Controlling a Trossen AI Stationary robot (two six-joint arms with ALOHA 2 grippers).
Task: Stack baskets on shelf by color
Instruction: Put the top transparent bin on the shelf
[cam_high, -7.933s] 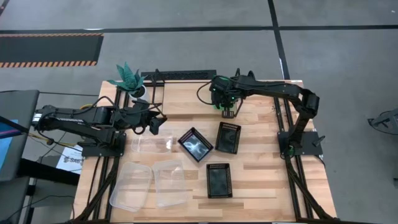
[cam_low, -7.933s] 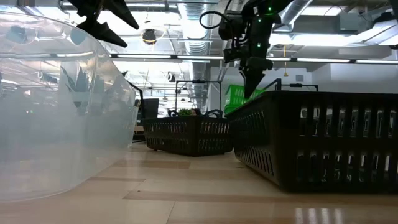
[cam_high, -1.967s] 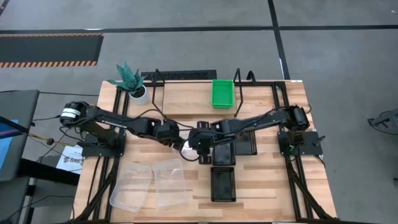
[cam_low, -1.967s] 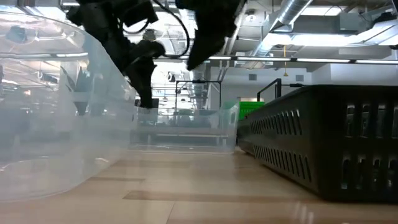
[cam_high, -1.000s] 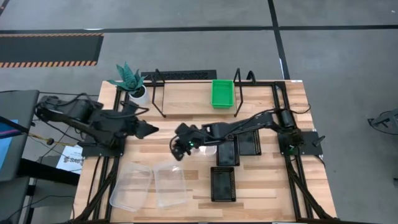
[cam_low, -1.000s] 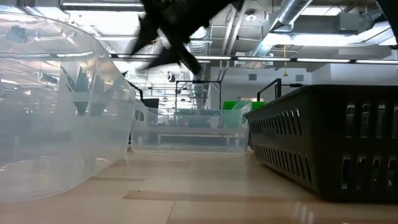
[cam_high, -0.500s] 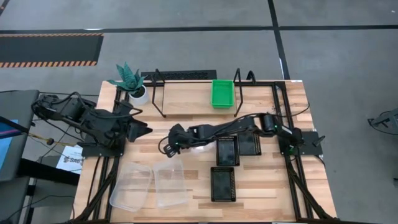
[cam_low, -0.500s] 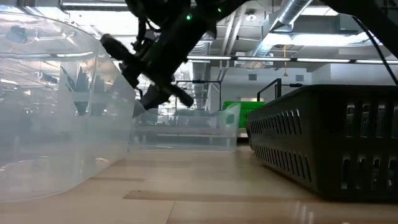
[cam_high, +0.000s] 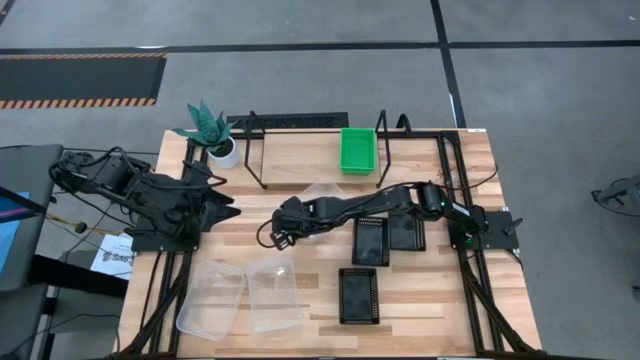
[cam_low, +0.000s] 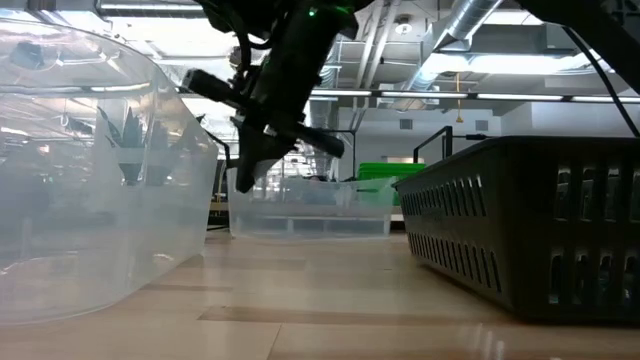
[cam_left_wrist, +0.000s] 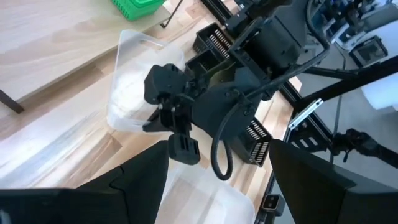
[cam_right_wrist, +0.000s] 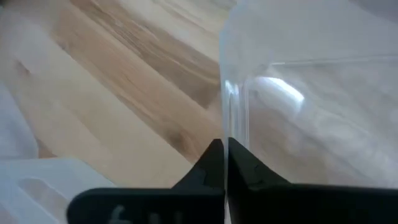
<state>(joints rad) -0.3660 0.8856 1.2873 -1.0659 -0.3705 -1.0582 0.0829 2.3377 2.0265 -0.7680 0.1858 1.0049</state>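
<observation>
A clear basket (cam_high: 322, 198) sits mid-table just in front of the shelf (cam_high: 300, 150), its wall pinched between the right gripper's (cam_right_wrist: 225, 163) fingers. Green baskets (cam_high: 357, 150) rest on the shelf. Two clear baskets (cam_high: 250, 296) and three black baskets (cam_high: 368, 240) lie nearer. The left gripper (cam_high: 222, 206), fingers spread, waits at the left side.

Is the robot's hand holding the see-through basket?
Yes. The right hand is shut on the clear basket's wall.
</observation>
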